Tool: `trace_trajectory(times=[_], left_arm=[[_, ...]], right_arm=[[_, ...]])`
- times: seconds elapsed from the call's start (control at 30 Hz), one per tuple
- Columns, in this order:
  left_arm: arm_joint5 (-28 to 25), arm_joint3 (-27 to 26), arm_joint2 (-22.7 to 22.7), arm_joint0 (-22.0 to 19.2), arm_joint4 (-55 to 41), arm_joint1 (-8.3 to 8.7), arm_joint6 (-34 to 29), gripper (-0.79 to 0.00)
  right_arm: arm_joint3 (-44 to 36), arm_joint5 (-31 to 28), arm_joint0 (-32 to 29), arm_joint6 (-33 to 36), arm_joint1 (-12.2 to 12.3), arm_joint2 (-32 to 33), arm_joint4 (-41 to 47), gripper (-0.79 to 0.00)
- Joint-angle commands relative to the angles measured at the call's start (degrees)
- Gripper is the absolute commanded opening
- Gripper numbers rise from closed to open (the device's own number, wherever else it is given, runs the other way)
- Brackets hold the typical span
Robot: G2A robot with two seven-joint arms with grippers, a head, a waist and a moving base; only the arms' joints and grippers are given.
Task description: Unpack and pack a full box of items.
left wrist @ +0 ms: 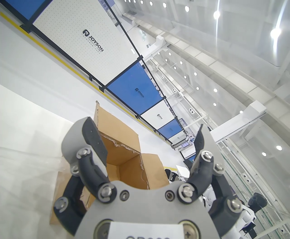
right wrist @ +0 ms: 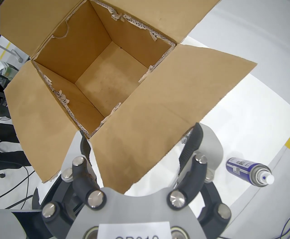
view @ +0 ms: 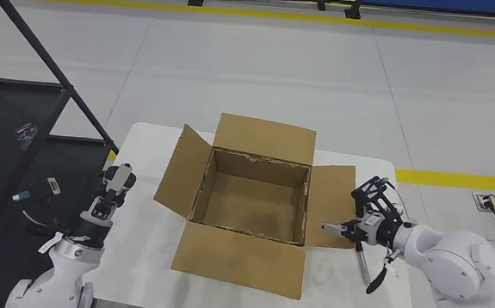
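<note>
An open brown cardboard box (view: 240, 261) stands empty on the white surface (view: 138, 233), its side flap (right wrist: 158, 101) between the open right claw (right wrist: 140, 135), the left claw (left wrist: 145, 131) open alongside; unpacking looks done, so packing likely means fetching the blue spray can (right wrist: 248, 172) standing nearby.

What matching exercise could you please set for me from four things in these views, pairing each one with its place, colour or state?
Things:
1. cardboard box
2. spray can
3. left gripper
4. right gripper

Descriptions:
A. open, at the box's right-hand flap
B. blue body, white nozzle
C. flaps spread out, nothing inside
D. open, tilted upward, left of the box

Pairs: 1-C, 2-B, 3-D, 4-A.
</note>
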Motion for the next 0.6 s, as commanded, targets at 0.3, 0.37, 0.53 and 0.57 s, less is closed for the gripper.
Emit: trace_trajectory(times=[0.3,0.37,0.53,0.57], left_arm=[[0.0,-0.1,-0.1,0.3,-0.1,0.13,0.0,0.0],[-0.2,-0.1,-0.3,0.5,-0.2,0.15,0.2,0.0],[-0.3,-0.2,-0.5,0.9,-0.3,0.18,0.5,0.0],[-0.3,-0.3,-0.5,1.0,-0.4,0.19,0.5,0.0]], right_arm=[[-0.3,0.5,1.1,-1.0,-0.3,-3.5,-0.6,0.0],[-0.3,0.7,1.6,-1.3,-0.4,-4.2,-0.4,0.0],[0.1,1.0,3.2,-1.9,-0.8,-6.3,0.1,0.0],[0.4,1.0,3.6,-2.1,-0.9,-6.6,0.1,0.0]])
